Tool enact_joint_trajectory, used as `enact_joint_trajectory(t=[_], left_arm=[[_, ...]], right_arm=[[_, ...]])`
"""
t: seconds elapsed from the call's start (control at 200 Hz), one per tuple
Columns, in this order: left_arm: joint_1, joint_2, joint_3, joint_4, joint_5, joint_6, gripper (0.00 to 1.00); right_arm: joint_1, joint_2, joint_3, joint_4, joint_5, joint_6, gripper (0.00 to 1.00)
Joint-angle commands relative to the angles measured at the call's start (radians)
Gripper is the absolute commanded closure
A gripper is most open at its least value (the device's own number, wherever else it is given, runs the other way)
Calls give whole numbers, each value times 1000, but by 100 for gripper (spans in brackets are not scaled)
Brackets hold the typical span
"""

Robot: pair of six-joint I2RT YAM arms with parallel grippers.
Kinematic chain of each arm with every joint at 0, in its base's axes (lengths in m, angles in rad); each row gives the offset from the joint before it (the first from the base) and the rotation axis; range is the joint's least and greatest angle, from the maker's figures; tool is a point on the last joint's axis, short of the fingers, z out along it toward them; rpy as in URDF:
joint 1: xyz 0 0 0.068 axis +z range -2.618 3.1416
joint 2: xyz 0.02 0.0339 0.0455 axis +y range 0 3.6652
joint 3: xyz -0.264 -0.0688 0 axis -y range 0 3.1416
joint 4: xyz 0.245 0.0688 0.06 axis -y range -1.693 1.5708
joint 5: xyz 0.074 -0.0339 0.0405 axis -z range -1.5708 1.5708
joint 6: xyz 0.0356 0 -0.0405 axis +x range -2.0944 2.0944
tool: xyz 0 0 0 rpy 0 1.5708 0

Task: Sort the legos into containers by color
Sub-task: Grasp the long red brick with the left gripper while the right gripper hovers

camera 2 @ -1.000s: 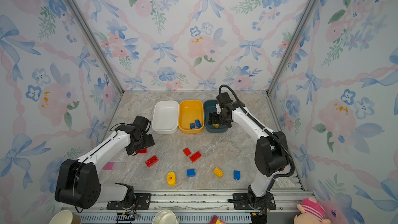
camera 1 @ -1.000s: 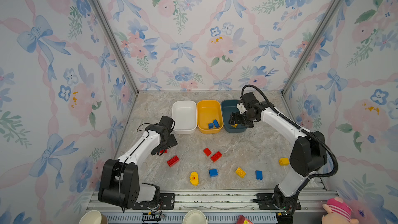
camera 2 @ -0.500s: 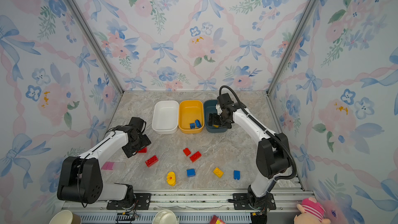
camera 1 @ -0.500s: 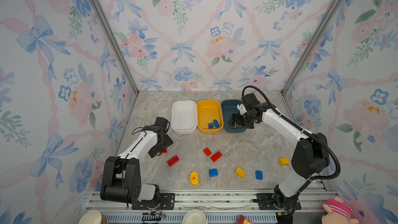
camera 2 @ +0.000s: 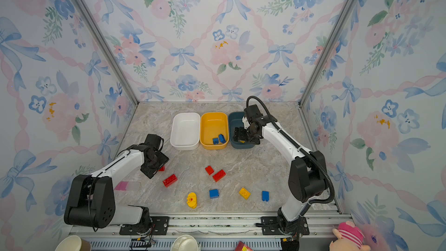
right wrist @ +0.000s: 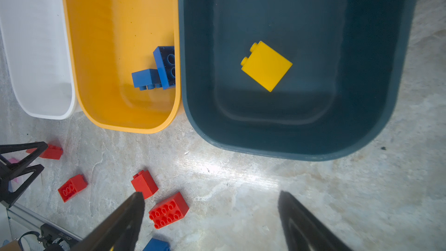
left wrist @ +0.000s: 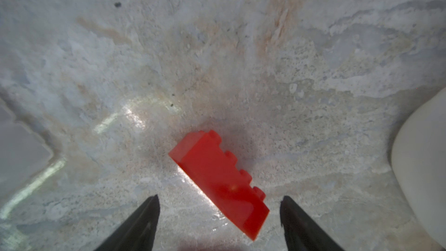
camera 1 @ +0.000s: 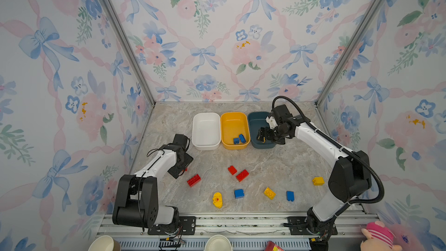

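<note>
My left gripper (left wrist: 220,197) is open and low over the table, its fingers on either side of a red lego (left wrist: 217,179) without touching it. In both top views that lego (camera 2: 161,168) peeks out beside the gripper (camera 1: 183,166). My right gripper (right wrist: 211,193) is open and empty, hovering at the near rim of the teal container (camera 1: 259,129). A yellow lego (right wrist: 266,65) lies in the teal container (right wrist: 313,129). Two blue legos (right wrist: 156,73) lie in the yellow container (camera 1: 233,126). The white container (camera 1: 206,129) is empty.
Loose legos lie on the table: red ones (camera 1: 193,180) (camera 1: 242,175), blue ones (camera 1: 239,193) (camera 1: 290,196), yellow ones (camera 1: 269,193) (camera 1: 318,181) and a rounded yellow piece (camera 1: 217,199). A flat pink block (camera 2: 124,185) lies left. Paper cups (camera 1: 218,243) stand at the front rail.
My left gripper's fingers have narrowed a little around the red lego and the wrist has shifted slightly. The right gripper has stayed over the teal container.
</note>
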Motion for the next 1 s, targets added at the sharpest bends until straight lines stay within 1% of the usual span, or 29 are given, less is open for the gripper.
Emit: enact_joint_trajectory(t=[0.0,0.255,0.28,0.33,0.61,0.76,0.995], left_arm=[[7,22,-9,22,-15,-40,23],[15,60,-16,53,-27,-46,32],[16,63,-17,56,-27,-46,33],[17,65,-20,62,-28,-46,35],[18,64,-37,66,-31,-43,57],[18,38,-45,64,-30,-41,69],[11,-18,-56,62,-25,-42,84]], right_arm=[[-1,-30,-16,-13,0,-6,11],[1,-29,-25,-13,-2,3,11],[3,-56,-25,-13,-1,3,11],[3,-58,-26,-15,-1,3,10],[4,-63,-28,-15,0,8,10],[4,-67,-30,-13,-1,12,10],[4,-78,-38,-13,0,14,11]])
